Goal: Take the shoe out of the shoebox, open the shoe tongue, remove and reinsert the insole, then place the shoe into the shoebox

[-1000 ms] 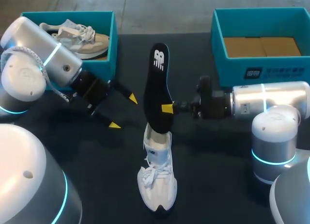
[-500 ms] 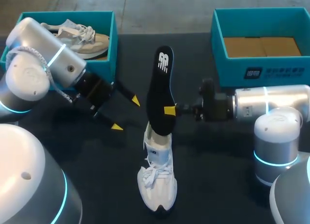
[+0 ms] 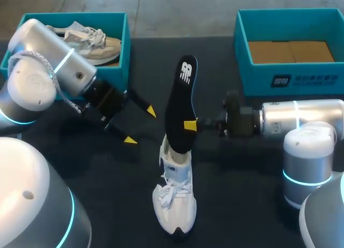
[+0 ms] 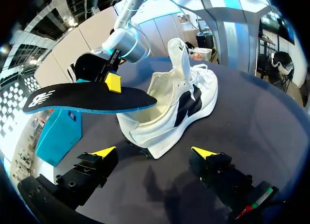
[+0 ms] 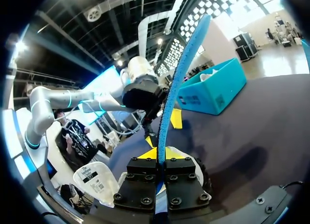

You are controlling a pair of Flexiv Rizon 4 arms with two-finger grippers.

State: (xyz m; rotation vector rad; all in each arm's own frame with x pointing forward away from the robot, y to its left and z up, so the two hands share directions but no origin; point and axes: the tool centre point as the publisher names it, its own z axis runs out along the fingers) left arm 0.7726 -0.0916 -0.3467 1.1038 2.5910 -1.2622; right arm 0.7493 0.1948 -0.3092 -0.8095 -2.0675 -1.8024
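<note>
Insole [image 3: 180,106] over shoe [image 3: 174,205], left shoebox [image 3: 126,49] behind (occupied)

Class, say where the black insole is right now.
In the head view, the black insole stands near the middle of the table, pinched by the right gripper, its lower end at the heel opening of the white shoe.

The insole [image 3: 180,106] is showing a matt black top and, in the right wrist view, a rough blue foam-like underside. The white shoe [image 3: 174,199] is looking like soft cloth with woven laces. The table [image 3: 258,194] is showing a smooth matt black surface. The left shoebox [image 3: 127,49] and right shoebox [image 3: 290,79], at the table's far corners, are looking like matt teal cardboard. The left arm [image 3: 48,60] is gleaming in glossy pale plastic.
</note>
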